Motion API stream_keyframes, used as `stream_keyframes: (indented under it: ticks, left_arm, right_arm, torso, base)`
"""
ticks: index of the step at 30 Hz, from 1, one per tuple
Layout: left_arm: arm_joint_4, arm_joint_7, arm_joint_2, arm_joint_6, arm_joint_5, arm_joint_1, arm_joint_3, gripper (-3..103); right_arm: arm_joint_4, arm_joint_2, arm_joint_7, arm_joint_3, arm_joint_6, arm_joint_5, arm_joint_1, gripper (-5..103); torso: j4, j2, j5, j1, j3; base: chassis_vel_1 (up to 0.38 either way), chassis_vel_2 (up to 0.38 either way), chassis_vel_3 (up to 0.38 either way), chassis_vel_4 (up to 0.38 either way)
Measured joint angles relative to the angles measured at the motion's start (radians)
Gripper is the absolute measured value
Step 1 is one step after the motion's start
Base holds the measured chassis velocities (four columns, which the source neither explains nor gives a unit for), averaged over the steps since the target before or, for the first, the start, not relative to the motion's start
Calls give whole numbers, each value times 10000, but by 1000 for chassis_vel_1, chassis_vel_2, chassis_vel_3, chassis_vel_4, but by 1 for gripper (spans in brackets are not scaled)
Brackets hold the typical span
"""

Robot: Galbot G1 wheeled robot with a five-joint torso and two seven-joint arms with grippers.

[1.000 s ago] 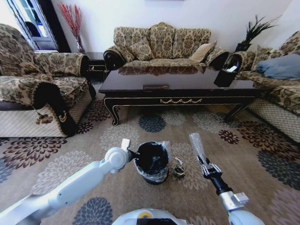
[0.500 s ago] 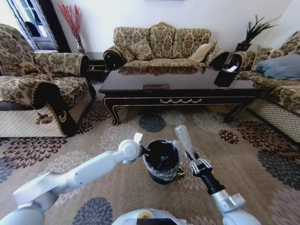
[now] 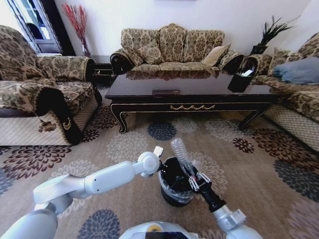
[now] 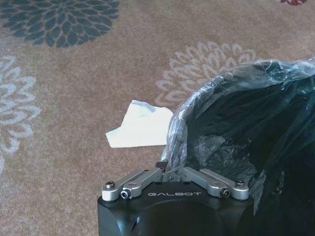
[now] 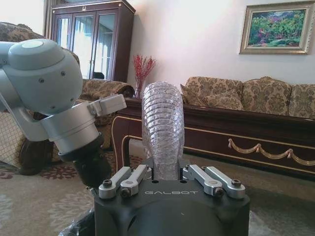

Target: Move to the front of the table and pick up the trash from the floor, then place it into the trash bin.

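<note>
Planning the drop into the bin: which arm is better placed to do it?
Right. Its gripper is shut on the clear ribbed plastic bottle, poised over the round black lined trash bin. The left gripper grips the bin's rim, so it seems busy steadying.

Trash bin (image 3: 175, 188) on floor before table (image 3: 189, 93).

Patterned three-seat sofa (image 3: 172, 47) against the far wall, matching armchair (image 3: 42, 94) at left, floral carpet (image 3: 124, 144) underfoot. Red dried branches (image 3: 77, 22) in the corner, potted plant (image 3: 269, 35) at right, framed landscape painting (image 5: 275, 27) above.
</note>
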Motion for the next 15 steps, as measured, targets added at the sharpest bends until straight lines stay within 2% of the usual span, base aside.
stream_keyframes:
  ticks: [6, 7, 9, 10, 12, 13, 15]
  left_arm:
    - [-319, -6, 276, 4, -62, 47, -99, 0]
    - [-352, -9, 317, 4, -39, 78, -175, 0]
    - [-403, -9, 371, 6, -35, 121, -331, 0]
    - [-403, -9, 371, 6, -35, 121, -331, 0]
    - [-444, -9, 468, 3, -6, 147, -395, 0]
    - [-478, -9, 517, 3, -1, 168, -406, 0]
    - [-524, -9, 559, 6, -2, 244, -459, 0]
  right_arm:
    - [-150, 120, 13, -172, 39, -115, 45, 22]
    - [-164, 121, 15, -185, 42, -125, 51, 19]
    - [-192, 131, 17, -210, 48, -164, 61, 30]
    - [-192, 131, 17, -210, 48, -164, 61, 30]
    - [-243, 194, 20, -241, 62, -250, 69, 40]
    - [-254, 226, 21, -266, 68, -272, 67, 40]
    - [-253, 283, 21, -322, 70, -296, 56, 51]
  torso:
    - [2, 0, 0, 0, 0]
    - [2, 0, 0, 0, 0]
    - [1, 0, -1, 0, 0]
    - [1, 0, -1, 0, 0]
    - [1, 0, -1, 0, 0]
    - [2, 0, 0, 0, 0]
    - [2, 0, 0, 0, 0]
  base:
    - [0, 0, 0, 0]
    - [0, 0, 0, 0]
    - [0, 0, 0, 0]
    - [0, 0, 0, 0]
    - [0, 0, 0, 0]
    - [0, 0, 0, 0]
    - [0, 0, 0, 0]
